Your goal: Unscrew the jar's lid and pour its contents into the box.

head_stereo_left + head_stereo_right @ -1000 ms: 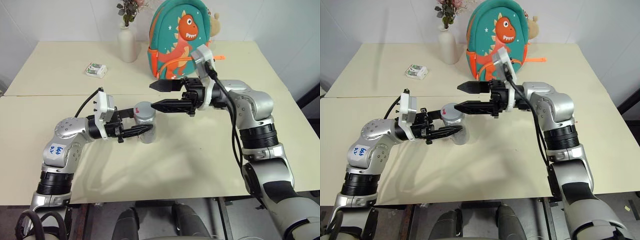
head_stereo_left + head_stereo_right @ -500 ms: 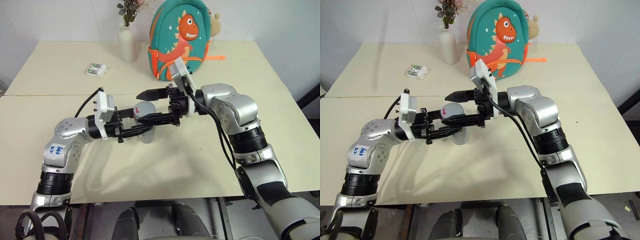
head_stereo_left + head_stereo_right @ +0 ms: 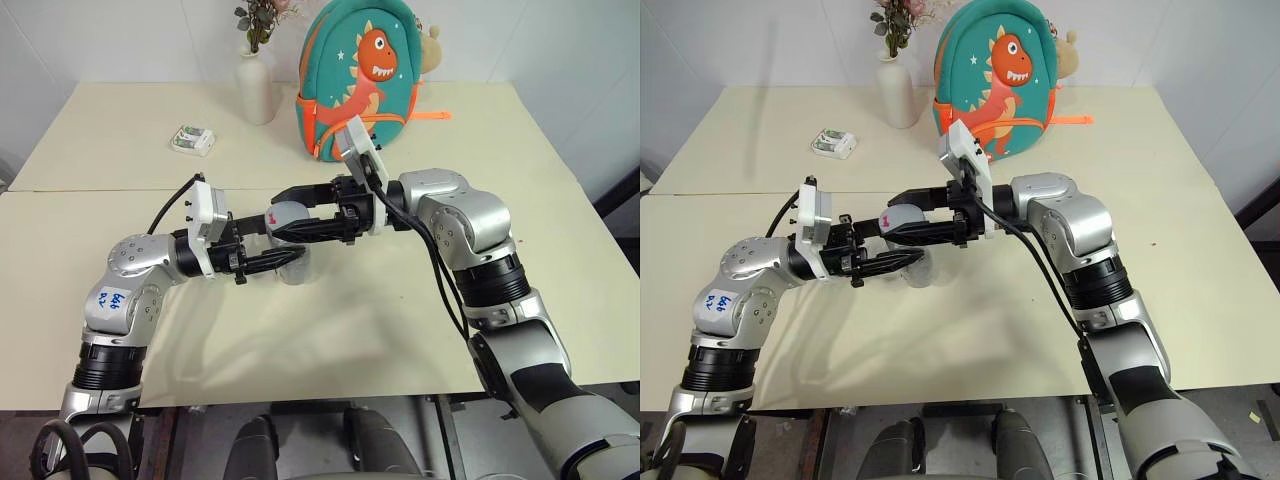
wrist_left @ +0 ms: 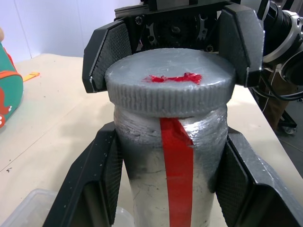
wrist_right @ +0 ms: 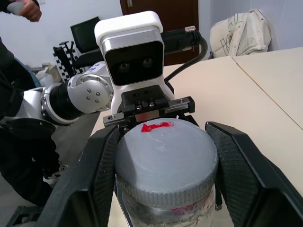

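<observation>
Two claws I run meet over the tabletop (image 3: 400,330), left claw (image 3: 292,260) clamped on the jar (image 4: 170,189) body, right claw (image 3: 285,222) closed around the lid (image 4: 170,87), jar upright between them.

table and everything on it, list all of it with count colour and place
table: two, cream, pushed together
jar: one, silver sides with red strip, held above the table's middle
lid: one, grey with red mark, on the jar
box: one, clear plastic, under the jar
backpack: one, teal with orange dinosaur, far side
vase: one, white, left of the backpack
packet: one, white and green, far left
person: one, dark clothes, beside the table
left gripper: black, shut on the jar
right gripper: black, shut on the lid
</observation>
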You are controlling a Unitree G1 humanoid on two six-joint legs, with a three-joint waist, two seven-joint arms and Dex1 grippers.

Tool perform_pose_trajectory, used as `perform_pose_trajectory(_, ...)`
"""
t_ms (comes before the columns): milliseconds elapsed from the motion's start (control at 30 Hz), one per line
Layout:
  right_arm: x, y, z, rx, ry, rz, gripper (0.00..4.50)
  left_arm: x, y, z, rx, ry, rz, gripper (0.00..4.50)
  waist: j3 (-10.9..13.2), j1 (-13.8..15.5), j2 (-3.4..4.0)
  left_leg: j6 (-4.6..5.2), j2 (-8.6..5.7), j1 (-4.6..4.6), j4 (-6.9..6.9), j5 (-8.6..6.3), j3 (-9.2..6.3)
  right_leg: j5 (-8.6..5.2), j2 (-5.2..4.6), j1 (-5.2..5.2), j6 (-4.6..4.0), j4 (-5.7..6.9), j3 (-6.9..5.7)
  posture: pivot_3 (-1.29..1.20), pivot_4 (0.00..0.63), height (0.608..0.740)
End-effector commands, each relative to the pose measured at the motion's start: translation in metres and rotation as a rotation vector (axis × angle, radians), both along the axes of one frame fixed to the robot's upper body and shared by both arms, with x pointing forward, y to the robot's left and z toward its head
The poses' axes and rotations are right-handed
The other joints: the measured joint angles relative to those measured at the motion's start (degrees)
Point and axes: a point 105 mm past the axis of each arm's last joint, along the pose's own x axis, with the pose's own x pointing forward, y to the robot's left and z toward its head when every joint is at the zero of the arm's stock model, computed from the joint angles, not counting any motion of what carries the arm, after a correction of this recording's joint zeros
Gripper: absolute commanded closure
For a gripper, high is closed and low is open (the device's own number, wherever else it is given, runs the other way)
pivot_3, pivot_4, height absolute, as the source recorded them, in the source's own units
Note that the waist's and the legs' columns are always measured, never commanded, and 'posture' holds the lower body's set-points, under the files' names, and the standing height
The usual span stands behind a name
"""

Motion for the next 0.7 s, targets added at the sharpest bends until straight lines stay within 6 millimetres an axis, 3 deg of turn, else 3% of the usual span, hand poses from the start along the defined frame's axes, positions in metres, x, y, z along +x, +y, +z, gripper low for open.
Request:
perform_pose_trajectory(33,-0.013,-0.005,0.033,0.147,0.038,0.067,1.92,-0.007,-0.003,0.012,-0.002,-0.06,-0.026,2.22,0.0,0.0,0.0,0.0,0.0,0.0,0.0,0.0,0.0,0.0,0.0,0.0,0.0,0.0,0.0,0.0,0.15,0.74)
perform_pose_trajectory(200,-0.024,-0.015,0.059,0.28,0.135,0.138,1.92,-0.009,-0.002,0.01,0.005,-0.058,-0.024,2.22,0.0,0.0,0.0,0.0,0.0,0.0,0.0,0.0,0.0,0.0,-0.01,0.0,0.0,0.0,0.0,0.0,0.15,0.74)
perform_pose_trajectory(333,-0.007,-0.029,0.06,0.306,0.055,-0.012,1.92,-0.009,0.0,0.01,0.004,-0.053,-0.012,2.22,0.0,0.0,0.0,0.0,0.0,0.0,0.0,0.0,0.0,0.0,-0.01,0.0,0.0,0.0,0.0,0.0,0.15,0.74)
perform_pose_trajectory(533,0.04,-0.061,0.006,0.203,-0.058,-0.347,1.92,-0.011,0.01,0.014,-0.01,-0.04,0.018,2.22,0.0,0.0,0.0,0.0,-0.01,-0.01,-0.04,-0.01,0.01,0.0,-0.01,0.01,0.0,-0.11,0.01,0.0,0.15,0.74)
perform_pose_trajectory(633,0.052,-0.072,-0.018,0.159,-0.09,-0.439,1.92,-0.012,0.014,0.016,-0.012,-0.035,0.026,2.22,0.0,-0.1,0.0,0.0,-0.01,-0.01,-0.07,-0.01,0.03,0.0,0.0,-0.01,0.0,-0.11,0.03,0.0,0.15,0.74)
perform_pose_trajectory(700,0.057,-0.079,-0.044,0.106,-0.111,-0.483,1.92,-0.012,0.015,0.018,-0.014,-0.034,0.03,2.22,0.0,-0.2,0.0,0.0,-0.01,0.0,-0.08,-0.01,0.08,0.0,0.0,-0.02,0.0,-0.11,0.08,0.0,0.15,0.74)
